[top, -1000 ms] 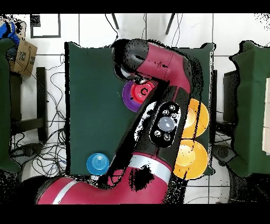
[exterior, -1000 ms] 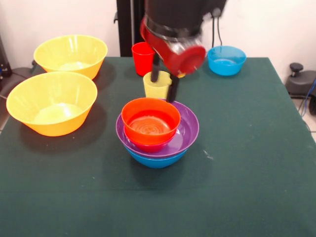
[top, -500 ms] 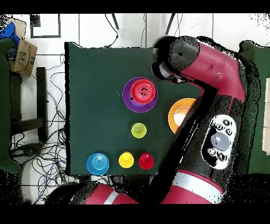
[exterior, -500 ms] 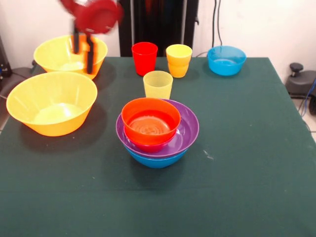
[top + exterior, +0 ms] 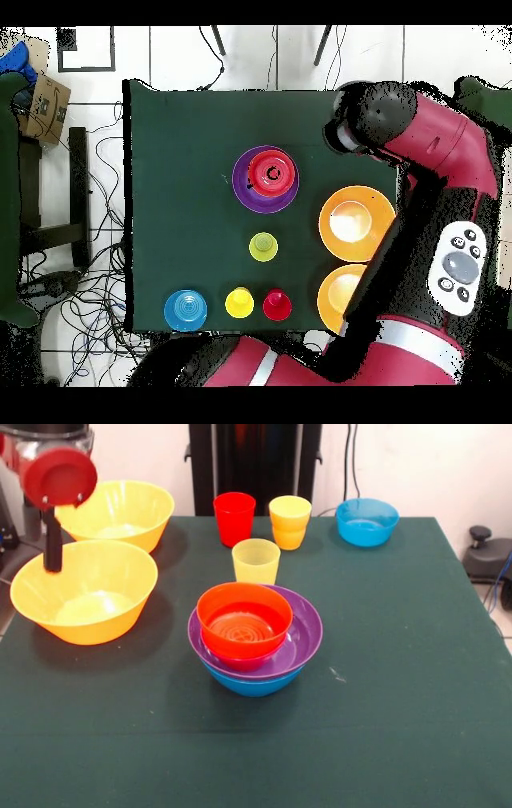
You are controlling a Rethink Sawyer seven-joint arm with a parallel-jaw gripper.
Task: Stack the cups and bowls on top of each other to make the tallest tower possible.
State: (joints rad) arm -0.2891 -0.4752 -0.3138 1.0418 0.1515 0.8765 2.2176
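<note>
While the gripper [image 5: 50,556] hangs over the nearer large yellow bowl's [image 5: 84,590] far-left rim, the tower [image 5: 254,634] lies well right — jaw state indiscernible.

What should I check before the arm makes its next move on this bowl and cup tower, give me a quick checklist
1. Tower base steady: blue bowl, purple bowl and orange-red bowl nested, sitting level. Ok.
2. Gripper empty and free to pick: hangs over the near large yellow bowl, nothing seen in it; open or shut, cannot tell.
3. Near large yellow bowl free to lift: nothing inside it. Ok.
4. Cups upright: red cup, pale yellow cup and orange-yellow cups all stand. Ok.
5. Light-blue bowl unobstructed at the far corner. Ok.
</note>
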